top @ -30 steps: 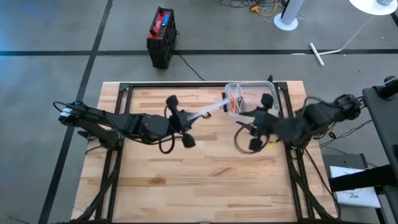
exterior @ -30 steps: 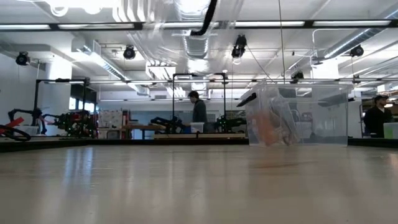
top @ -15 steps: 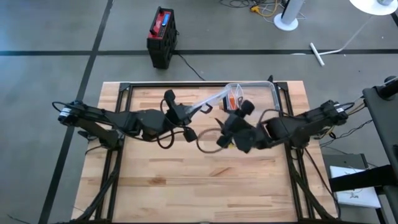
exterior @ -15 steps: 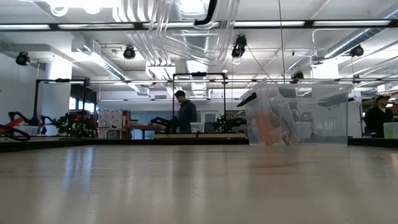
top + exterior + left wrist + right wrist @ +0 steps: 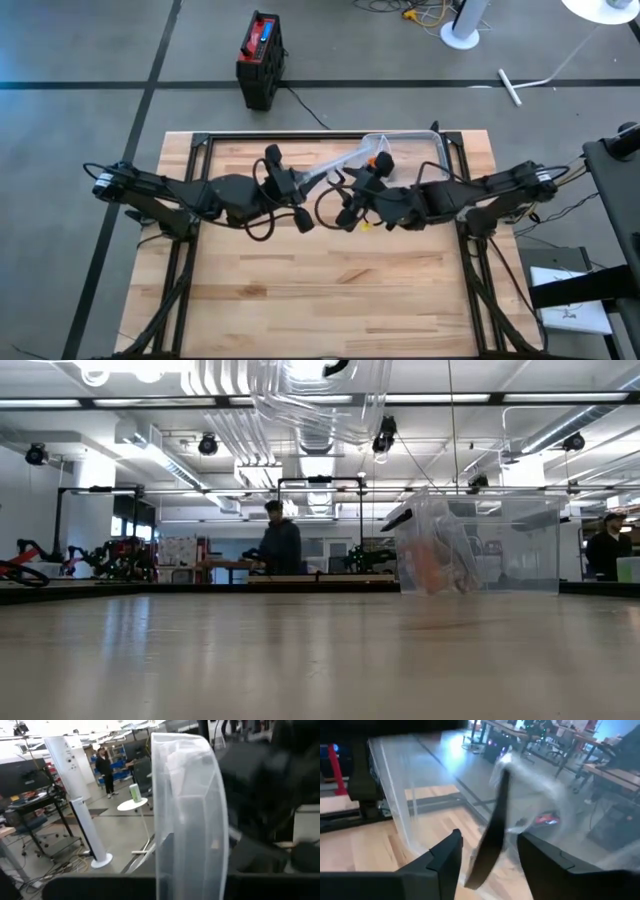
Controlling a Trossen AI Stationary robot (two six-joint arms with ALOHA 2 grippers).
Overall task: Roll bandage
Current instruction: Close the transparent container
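The clear plastic lid shows in the high view as a pale, see-through strip held above the wooden surface (image 5: 330, 290). Its long axis runs on a slant, from the left gripper (image 5: 297, 183) near the middle of the surface up toward the clear plastic box (image 5: 425, 140) at the far edge on the right side. In the left wrist view the strip (image 5: 189, 815) fills the middle of the picture as a broad translucent band.

The left gripper's jaws are pressed together, pinching the near end of the lid. The right gripper (image 5: 360, 195) hangs just beside that strip, close to the left one, its jaws spread apart; in the right wrist view its two dark fingers (image 5: 445, 855) stand with a gap between them and a blurred dark shape crossing ahead.

The low view shows the box (image 5: 480, 545) standing upright, with something orange inside. A person (image 5: 278, 545) stands in the room behind. No writing or label can be read anywhere.
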